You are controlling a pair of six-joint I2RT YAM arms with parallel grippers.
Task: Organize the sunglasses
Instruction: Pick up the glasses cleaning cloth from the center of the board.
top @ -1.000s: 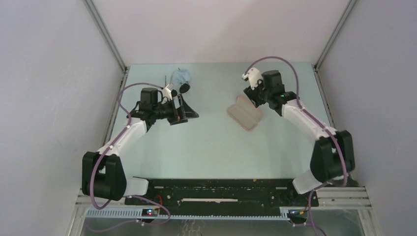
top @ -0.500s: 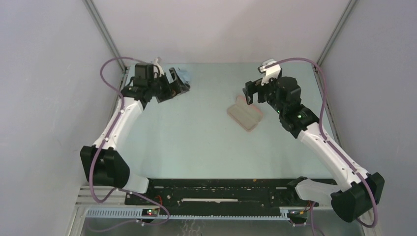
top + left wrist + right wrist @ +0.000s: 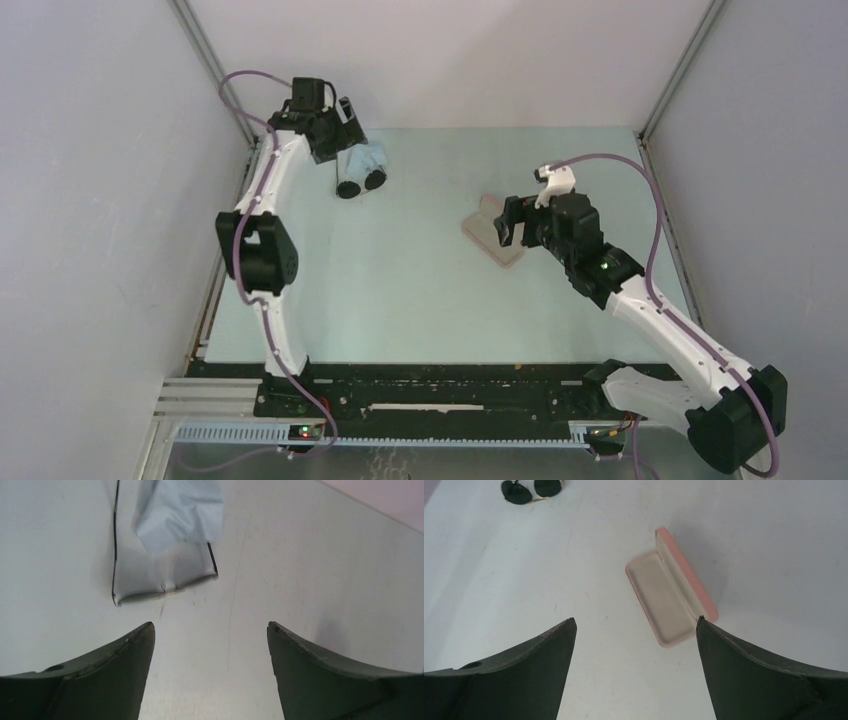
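The sunglasses [image 3: 361,183] lie on the table at the far left, two dark round lenses facing me. The light blue cloth [image 3: 366,157] rests over their wire arms. In the left wrist view the thin black arms [image 3: 114,545] and the front bar show, part covered by the cloth [image 3: 178,511]. My left gripper [image 3: 339,117] is open and empty, raised behind them; its midpoint [image 3: 210,627] is short of the front bar. The pink case [image 3: 496,236] lies open. My right gripper [image 3: 506,222] is open and empty above its near side [image 3: 636,625]. The right wrist view shows the case [image 3: 663,600] and the sunglasses [image 3: 531,489].
White enclosure walls stand close on the left, back and right, with metal corner posts [image 3: 214,70] by the left gripper. The left arm [image 3: 258,250] reaches upright along the left wall. The black base rail [image 3: 440,385] runs along the near edge.
The left arm has swung back and up toward the far left corner, uncovering the sunglasses and cloth. The right gripper has come forward and up over the open case. The sunglasses have not moved.
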